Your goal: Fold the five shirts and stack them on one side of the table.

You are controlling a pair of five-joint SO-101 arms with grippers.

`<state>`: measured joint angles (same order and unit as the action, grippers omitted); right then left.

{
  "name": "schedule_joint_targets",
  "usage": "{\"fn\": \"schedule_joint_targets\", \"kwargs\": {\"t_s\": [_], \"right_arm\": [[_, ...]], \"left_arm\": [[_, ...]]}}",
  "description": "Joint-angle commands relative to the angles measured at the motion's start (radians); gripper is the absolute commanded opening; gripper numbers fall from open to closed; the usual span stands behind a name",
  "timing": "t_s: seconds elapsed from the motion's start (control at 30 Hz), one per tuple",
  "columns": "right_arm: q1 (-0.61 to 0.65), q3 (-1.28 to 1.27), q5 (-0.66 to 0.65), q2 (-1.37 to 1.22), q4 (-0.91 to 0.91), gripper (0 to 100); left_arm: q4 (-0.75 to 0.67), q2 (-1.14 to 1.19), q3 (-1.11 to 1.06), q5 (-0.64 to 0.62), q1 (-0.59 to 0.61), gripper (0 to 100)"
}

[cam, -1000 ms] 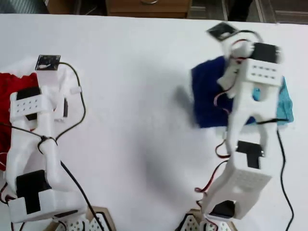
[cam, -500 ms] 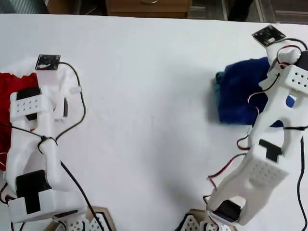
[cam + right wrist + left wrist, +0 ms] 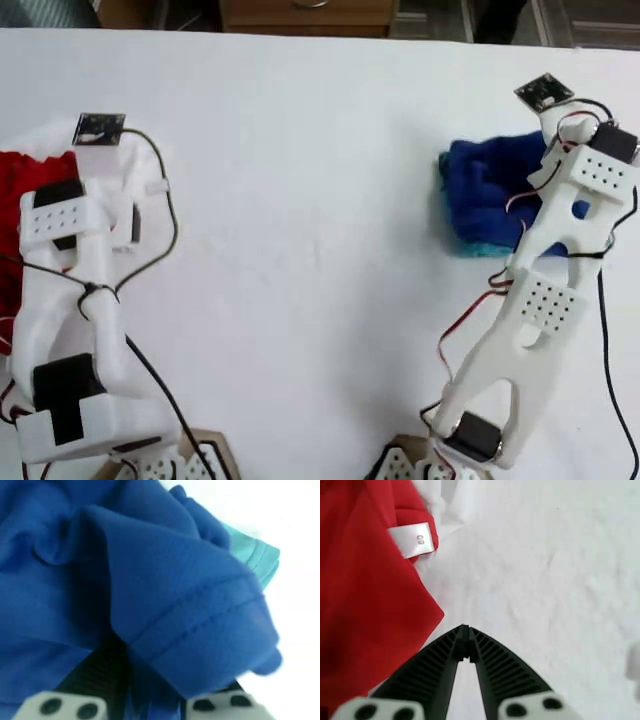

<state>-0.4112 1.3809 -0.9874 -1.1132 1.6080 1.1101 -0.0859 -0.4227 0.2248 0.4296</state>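
Observation:
A dark blue shirt (image 3: 485, 190) lies bunched on a teal shirt (image 3: 482, 247) at the table's right side. The right arm (image 3: 575, 185) stands over them. In the right wrist view my right gripper (image 3: 150, 665) is shut on a fold of the blue shirt (image 3: 165, 595), with the teal shirt's hem (image 3: 255, 555) just beyond. At the table's left edge lies a red shirt (image 3: 35, 170) beside a white cloth (image 3: 140, 195), with the left arm (image 3: 65, 215) above them. My left gripper (image 3: 465, 655) is shut with nothing in it, just off the red shirt (image 3: 365, 605) with its white label (image 3: 415, 540).
The white table (image 3: 300, 200) stretches wide between the two arms. Cables trail from both arms (image 3: 165, 220). Both arm bases (image 3: 70, 420) stand at the near edge. Wooden furniture (image 3: 310, 15) stands beyond the far edge.
The right arm swung right with the blue shirt, carrying it onto the teal shirt, then eased slightly back left. The left arm has not moved.

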Motion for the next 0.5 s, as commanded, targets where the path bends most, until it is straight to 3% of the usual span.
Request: {"fn": "schedule_joint_targets", "kwargs": {"t_s": [0.0,0.07,0.27,0.47], "right_arm": [[-0.024,0.15,-0.003,-0.031,-0.015,2.5],[-0.031,0.183,-0.003,-0.041,-0.013,4.7],[-0.058,0.206,0.002,-0.031,-0.016,26.4],[-0.071,0.287,0.064,0.008,-0.016,26.2]], "left_arm": [[-0.005,-0.046,0.002,0.005,0.012,3],[-0.005,-0.046,0.002,0.005,0.012,3],[-0.005,-0.046,0.002,0.003,0.011,3],[-0.005,-0.046,0.002,0.003,0.011,3]]}}
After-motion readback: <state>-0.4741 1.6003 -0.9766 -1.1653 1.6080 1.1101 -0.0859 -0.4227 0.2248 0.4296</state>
